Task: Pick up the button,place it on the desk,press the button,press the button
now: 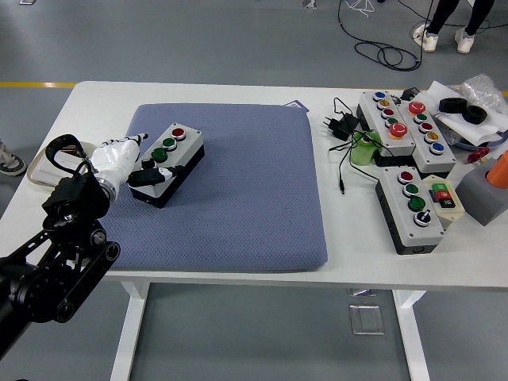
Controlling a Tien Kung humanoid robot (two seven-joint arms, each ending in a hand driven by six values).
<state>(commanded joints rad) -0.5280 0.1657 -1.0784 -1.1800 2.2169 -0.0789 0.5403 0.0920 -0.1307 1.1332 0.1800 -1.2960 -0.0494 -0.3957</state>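
We are seeing the left hand (131, 165) open at the near-left end of the button box (168, 163), its fingers (151, 175) spread apart. The box is lying on the blue mat (238, 198) covering the white surface (468, 254). More boxes (413, 208) are sitting far right.

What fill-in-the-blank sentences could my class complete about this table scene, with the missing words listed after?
1. The button box by the left hand lies on a ____ mat.
2. Its top button is coloured ____.
3. The other button boxes lie to the mat's ____.
4. The robot's ____ hand is out of view.

Missing words: blue; red; right; right
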